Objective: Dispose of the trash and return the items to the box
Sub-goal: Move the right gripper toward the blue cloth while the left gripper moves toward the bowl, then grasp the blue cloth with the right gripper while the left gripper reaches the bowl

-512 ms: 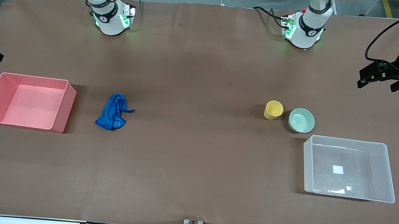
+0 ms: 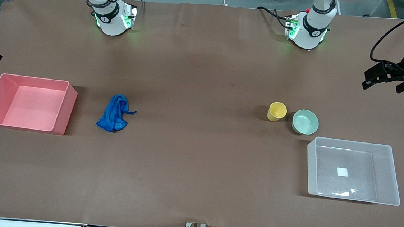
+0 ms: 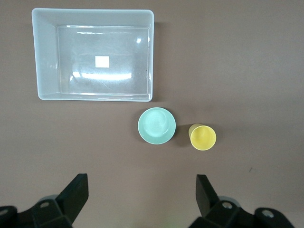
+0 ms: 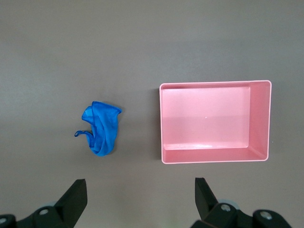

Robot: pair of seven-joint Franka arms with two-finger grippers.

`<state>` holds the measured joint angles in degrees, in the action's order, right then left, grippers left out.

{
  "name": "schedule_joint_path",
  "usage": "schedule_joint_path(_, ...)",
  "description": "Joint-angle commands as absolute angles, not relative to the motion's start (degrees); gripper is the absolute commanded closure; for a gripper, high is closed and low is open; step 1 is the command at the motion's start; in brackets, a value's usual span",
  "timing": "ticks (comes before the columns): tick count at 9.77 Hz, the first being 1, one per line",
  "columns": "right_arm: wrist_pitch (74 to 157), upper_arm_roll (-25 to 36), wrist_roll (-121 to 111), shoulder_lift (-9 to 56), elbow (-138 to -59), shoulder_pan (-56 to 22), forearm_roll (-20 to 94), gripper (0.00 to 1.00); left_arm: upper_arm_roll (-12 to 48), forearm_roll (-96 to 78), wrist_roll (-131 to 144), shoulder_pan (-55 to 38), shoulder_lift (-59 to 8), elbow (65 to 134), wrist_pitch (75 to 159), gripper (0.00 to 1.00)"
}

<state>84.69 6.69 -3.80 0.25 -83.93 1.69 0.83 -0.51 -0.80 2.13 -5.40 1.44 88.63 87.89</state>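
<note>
On a wide brown table that fills almost the whole front view, all things lie apart from each other with much bare surface between them. At the right arm's end stands a pink bin, rectangular and open on top, and just beside it, toward the middle of the table, lies the blue cloth in a wrinkled heap, not touching the bin. The middle of the table is bare brown surface, and so is the strip along the edge nearest to the front camera. Toward the left arm's end the yellow cup stands upright, and the mint-green bowl sits just beside it with a small gap. The clear box stands nearer to the front camera than the bowl, close to it but apart, and it has a small white square label on its base; I can read no writing on it. The right gripper hangs high over the table near the cloth and the bin, with its fingers spread wide and nothing between them. The left gripper hangs over the table near the cup and the bowl, also spread wide and holding nothing. Grey floor shows above the table's top edge.
</note>
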Motion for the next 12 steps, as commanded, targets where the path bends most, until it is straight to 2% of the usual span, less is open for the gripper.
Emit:
schedule_joint_path(1, 84.7, 6.6, -3.5, -0.5, -84.6, 1.1, 0.1, 0.0, -1.0, -0.1, 2.5, -5.7, 1.6, 90.8, 88.0, 0.0)
schedule_joint_path(2, 85.0, 5.3, -1.7, -0.4, -85.3, 0.7, 0.1, 0.0, -1.0, -0.1, 1.9, -5.6, 1.4, 91.1, 88.3, 0.0)
schedule_joint_path(3, 86.0, 0.8, 6.8, 0.3, -86.6, 0.7, 0.0, 0.0, -1.0, -0.1, 1.5, -5.5, 1.1, 91.4, 88.9, 0.0)
schedule_joint_path(4, 90.1, -2.4, 12.7, 0.8, -91.0, 0.6, 0.0, 0.0, -1.1, 0.0, 1.5, -5.5, 1.5, 95.0, 91.6, 0.0)
schedule_joint_path(5, 96.2, -5.2, 14.0, 0.8, -98.3, 0.5, 0.0, 0.0, -1.1, -0.1, 1.4, -5.1, 1.8, 98.9, 95.4, 0.0)
schedule_joint_path(7, 112.8, -6.6, 14.2, 1.0, -113.0, 0.2, -0.1, 0.0, -1.1, -0.1, 1.4, -3.9, 3.2, 107.4, 101.8, 0.0)
schedule_joint_path(9, 130.7, -6.6, 14.1, 6.0, -124.9, 0.0, -3.4, 0.0, -2.9, -0.1, 1.4, -4.0, 5.9, 121.2, 114.3, 0.0)
schedule_joint_path(12, 142.2, -6.6, 14.2, 17.1, -126.9, -1.3, -3.7, 0.0, -3.3, -0.3, 1.5, -4.4, 4.1, 135.0, 132.6, 0.0)
